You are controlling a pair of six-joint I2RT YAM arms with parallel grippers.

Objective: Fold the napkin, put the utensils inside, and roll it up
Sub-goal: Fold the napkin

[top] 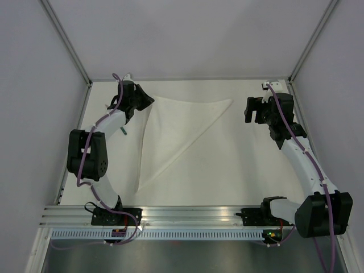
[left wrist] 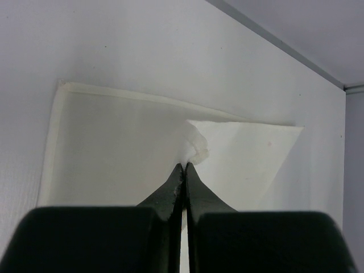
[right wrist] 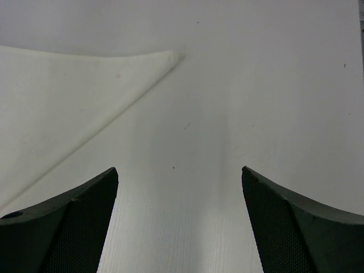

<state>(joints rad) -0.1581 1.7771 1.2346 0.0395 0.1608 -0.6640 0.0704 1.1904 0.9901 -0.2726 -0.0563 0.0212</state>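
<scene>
1. Left gripper (left wrist: 185, 166): clamped shut on a puckered corner of the napkin (left wrist: 114, 148). No gap between the jaws, cloth bunched right at the tips.
2. Right gripper (right wrist: 179, 170): jaws spread wide, nothing between them, only bare table (right wrist: 227, 114) below.
3. Napkin location: middle part of the table, lying flat as a triangle; looks already folded once on the diagonal. Square corner at the far left, in the left gripper. One sharp tip pointing far right, the other toward the near left.
4. Long axis: the folded edge, running near-left to far-right across the table.
5. Key relation: napkin spreading away from the left gripper, toward the right and toward the arm bases. Far-right tip just beside the right gripper, on its left, apart and not touching.
6. Nearer arm: left, in contact. Right arm near only that one tip, well apart from the near-left tip.
7. Judged step: fold about finished, held corner due for release or a tidy-up tug. Risk: dragging the top layer off the lower one if pulled before opening.
8. Utensils: a green-handled one visible, partly hidden under the left arm.
9. Surroundings: white enclosure walls (top: 34, 85) at the sides and back, aluminium rail (top: 193, 213) along the near edge. Nothing seen standing between either gripper and the cloth.
</scene>
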